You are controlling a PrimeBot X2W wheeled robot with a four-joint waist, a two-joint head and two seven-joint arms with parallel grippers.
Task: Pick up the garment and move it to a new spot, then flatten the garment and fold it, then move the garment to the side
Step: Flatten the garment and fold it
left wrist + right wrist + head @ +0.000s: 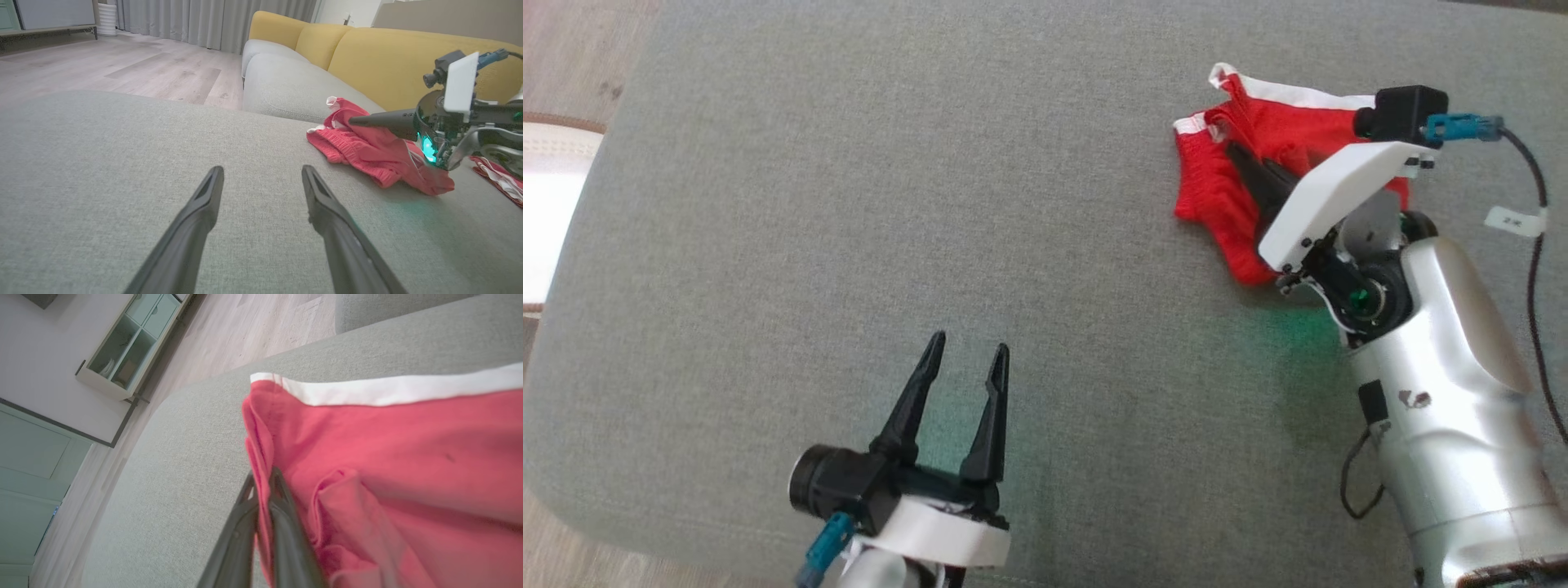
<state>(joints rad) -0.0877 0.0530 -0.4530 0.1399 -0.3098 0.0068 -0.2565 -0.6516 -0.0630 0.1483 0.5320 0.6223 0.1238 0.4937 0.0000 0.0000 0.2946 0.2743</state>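
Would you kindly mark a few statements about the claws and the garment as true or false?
1. The right claw is shut on the garment. True.
2. The left claw is apart from the garment. True.
3. The left claw is shut. False: it is open and holds nothing.
4. The garment is blue. False: it is red with white trim.
5. The garment lies on the wooden floor. False: it lies on a grey cushion.
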